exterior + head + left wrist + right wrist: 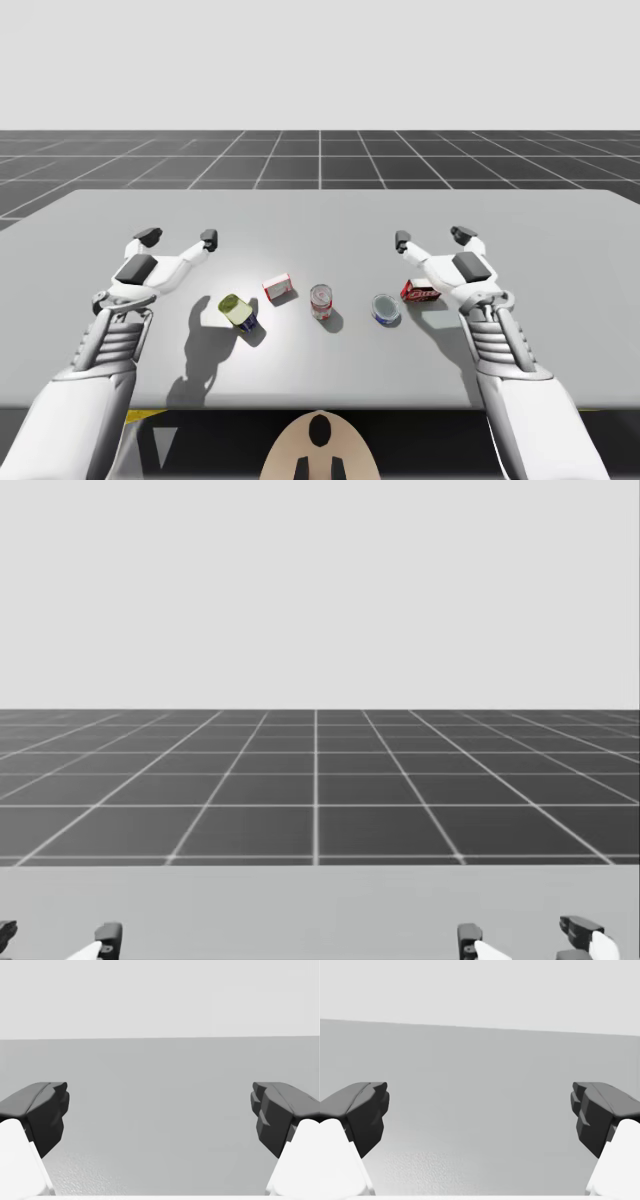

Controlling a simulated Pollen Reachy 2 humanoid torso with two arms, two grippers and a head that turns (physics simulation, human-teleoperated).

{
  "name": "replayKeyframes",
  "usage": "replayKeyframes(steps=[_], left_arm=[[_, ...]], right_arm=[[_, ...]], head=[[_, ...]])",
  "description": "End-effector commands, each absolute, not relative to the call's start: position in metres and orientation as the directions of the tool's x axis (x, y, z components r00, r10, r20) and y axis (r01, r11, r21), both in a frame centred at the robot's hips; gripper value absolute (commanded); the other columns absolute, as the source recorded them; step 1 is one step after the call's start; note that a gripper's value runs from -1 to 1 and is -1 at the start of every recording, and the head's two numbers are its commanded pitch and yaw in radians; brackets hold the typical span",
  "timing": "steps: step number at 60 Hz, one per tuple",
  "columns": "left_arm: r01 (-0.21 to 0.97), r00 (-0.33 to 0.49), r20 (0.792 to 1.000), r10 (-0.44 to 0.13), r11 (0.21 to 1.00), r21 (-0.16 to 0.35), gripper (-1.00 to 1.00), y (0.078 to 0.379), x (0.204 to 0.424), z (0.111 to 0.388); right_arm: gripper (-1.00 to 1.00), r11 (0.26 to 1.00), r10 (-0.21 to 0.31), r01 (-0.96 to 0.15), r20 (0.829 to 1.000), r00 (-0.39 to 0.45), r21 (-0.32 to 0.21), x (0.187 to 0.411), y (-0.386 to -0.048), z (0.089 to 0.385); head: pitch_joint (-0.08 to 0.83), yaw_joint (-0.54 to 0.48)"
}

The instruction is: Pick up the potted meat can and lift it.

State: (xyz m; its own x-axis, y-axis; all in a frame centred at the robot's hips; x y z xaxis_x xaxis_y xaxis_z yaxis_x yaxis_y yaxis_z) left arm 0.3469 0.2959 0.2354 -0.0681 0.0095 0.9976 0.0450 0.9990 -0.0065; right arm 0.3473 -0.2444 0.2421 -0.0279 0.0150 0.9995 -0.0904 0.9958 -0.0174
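Here, in the high view, my left end effector (178,238) hovers over the bench (320,215) with its two fingers spread wide and nothing gripped. My right end effector (432,238) stands the same way, wide open and holding nothing. The potted meat can (238,312), blue-sided with a yellow-green top, rests on the bench back from the left end effector's fingertips, toward my torso and on that end effector's inner side. It is near the left wrist but apart from it, and well apart from the right end effector. I cannot tell whether it stands upright or is tipped. It is the first of a row running toward the right end effector: a white and red box (278,287) just beside it, then a red and white can (321,300), a blue round can (386,309), and a red box (420,292) just beside the right wrist, behind that end effector's fingertips. In the head view the dark fingertips of the left end effector (57,935) and the right end effector (524,935) stand over the pale bench, with a dark grid floor (320,780) beyond. In the left wrist view the fingers (45,1110) stand far apart, with grey bench surface ahead of and between them. In the right wrist view the fingers (592,1110) are likewise wide apart over grey bench.
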Motion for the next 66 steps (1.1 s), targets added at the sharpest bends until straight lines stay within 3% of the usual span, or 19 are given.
replayKeyframes(steps=[1, 14, 36, 50, 66], left_arm=[[0.043, -0.069, 0.998, 0.006, 0.999, -0.003, -1.00, 0.2954, 0.3465, 0.2353], [0.042, -0.069, 0.998, 0.001, 0.999, 0.001, -1.00, 0.2949, 0.3469, 0.2352], [0.043, -0.060, 0.998, -0.014, 0.999, 0.017, -1.00, 0.2929, 0.3494, 0.2324], [0.044, -0.054, 0.998, -0.015, 0.999, 0.018, -1.00, 0.2916, 0.3505, 0.2316], [0.049, -0.045, 0.999, -0.019, 0.999, 0.021, -1.00, 0.2910, 0.3509, 0.2301]], right_arm=[[-1.00, 0.999, -0.007, -0.039, 0.999, -0.044, 0.005, 0.3460, -0.2447, 0.2430], [-1.00, 0.999, -0.010, -0.043, 0.999, -0.043, 0.008, 0.3471, -0.2465, 0.2465], [-1.00, 0.999, -0.006, -0.041, 1.000, -0.030, 0.004, 0.3487, -0.2469, 0.2460], [-1.00, 0.999, -0.003, -0.049, 1.000, -0.024, 0.002, 0.3485, -0.2462, 0.2457], [-1.00, 0.998, -0.003, -0.055, 1.000, -0.015, 0.003, 0.3480, -0.2440, 0.2442]], head=[[0.005, -0.01], [0.094, -0.01], [0.414, 0.04], [0.613, 0.17], [0.725, 0.28]])
